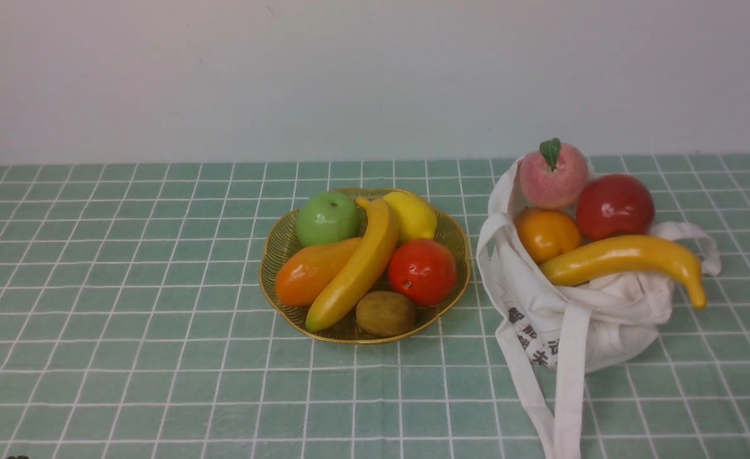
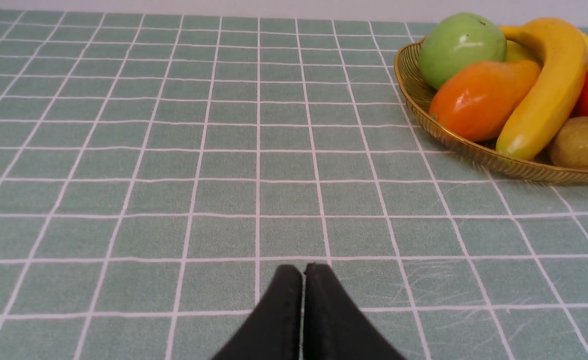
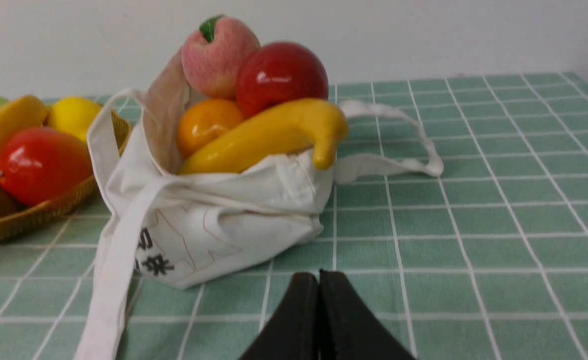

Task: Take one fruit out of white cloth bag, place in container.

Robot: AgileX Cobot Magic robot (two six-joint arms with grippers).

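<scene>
A green tablecloth (image 1: 126,268) with a white grid is covering the table, and a plain pale wall is standing behind it. The golden ribbed container (image 1: 273,255) is sitting near the middle of the cloth, and the long bright yellow banana (image 1: 359,268) is lying diagonally across it, its greenish tip pointing toward the near rim. Around it in the dish are resting a green apple (image 1: 327,218), a lemon (image 1: 413,215), an orange mango (image 1: 308,271), a red fruit (image 1: 422,271) and a brown kiwi (image 1: 385,313). Just to the right of the dish, the white cloth bag (image 1: 591,331) is slumping open with black characters showing on its side and a strap trailing toward the front edge. A peach (image 1: 553,175), a red apple (image 1: 615,206), an orange (image 1: 547,234) and a darker curved banana (image 1: 629,258) are piling in its mouth. The left gripper (image 2: 303,272) is hovering over bare cloth with its black jaws pressed together, holding nothing, with the dish well off to one side. The right gripper (image 3: 318,280) is likewise clenched and empty, sitting near the front of the bag without touching it.
</scene>
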